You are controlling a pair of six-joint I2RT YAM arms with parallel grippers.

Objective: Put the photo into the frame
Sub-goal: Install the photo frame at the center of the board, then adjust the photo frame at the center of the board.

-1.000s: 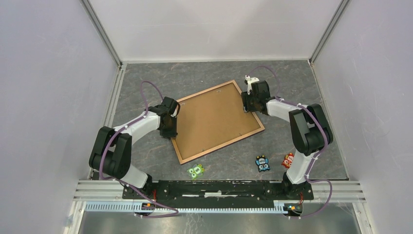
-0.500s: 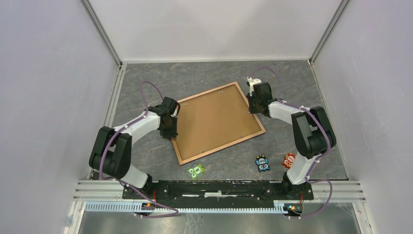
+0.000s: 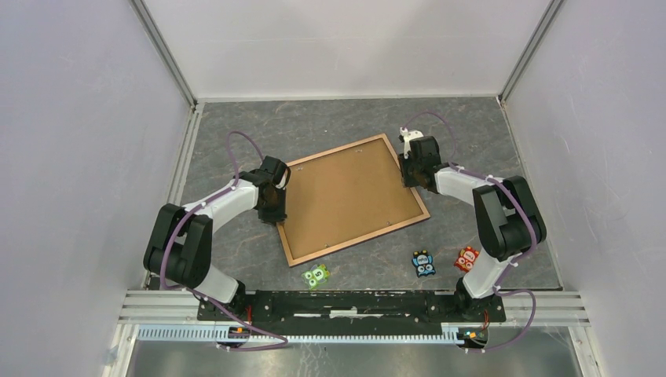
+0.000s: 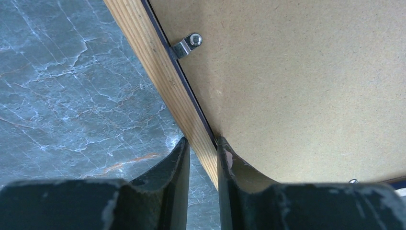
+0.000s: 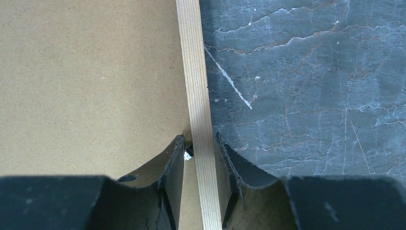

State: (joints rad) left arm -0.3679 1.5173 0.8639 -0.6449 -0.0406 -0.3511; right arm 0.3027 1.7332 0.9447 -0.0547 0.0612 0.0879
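grey tabletop (image 3: 314, 126), fingers (image 4: 177, 165) astride frame (image 4: 160, 72)

Frame (image 3: 360, 237) flat on table (image 3: 314, 126)

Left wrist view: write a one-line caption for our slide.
Dark fingers clamp the light wooden picture frame beside its brown backing board, over a grey marbled table.
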